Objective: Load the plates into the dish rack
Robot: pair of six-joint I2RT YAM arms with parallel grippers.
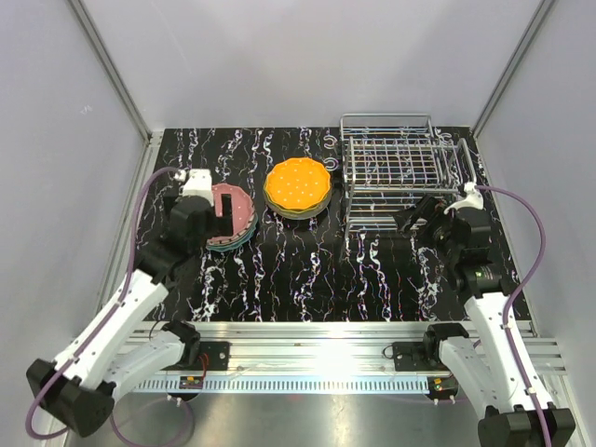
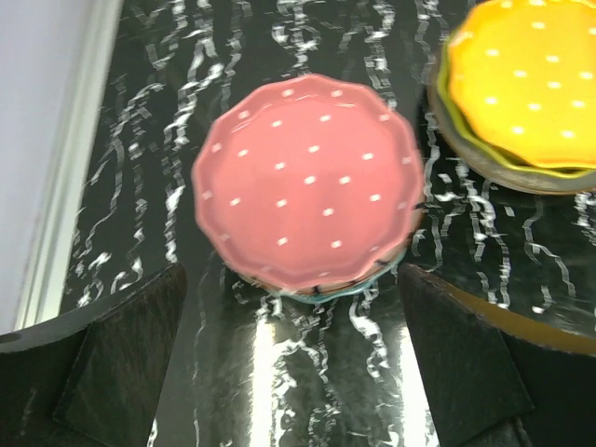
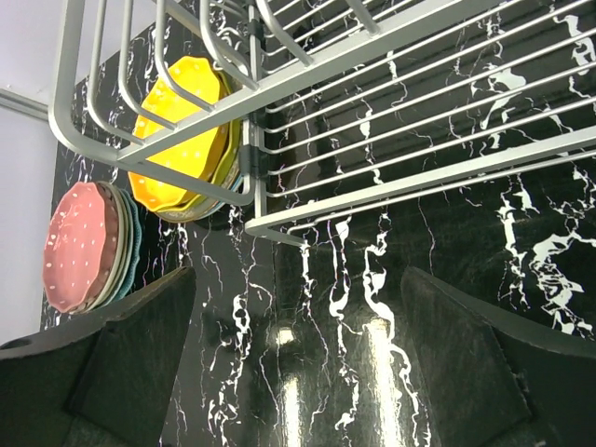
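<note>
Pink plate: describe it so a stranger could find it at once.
On the black table, two plate stacks lie left of the rack. The pink plate tops the one farther from it. It alone is pink; the other stack shows an orange plate.

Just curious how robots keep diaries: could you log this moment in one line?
left gripper open by pink plate stack | right gripper open near dish rack | orange plate stack on table | rack holds no plates

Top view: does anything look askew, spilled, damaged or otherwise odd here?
Nothing stands out. The pink-topped stack and the orange-topped stack lie flat on the table. The dish rack stands upright at the back right with no plates in it. The left gripper and right gripper are open and empty.
</note>
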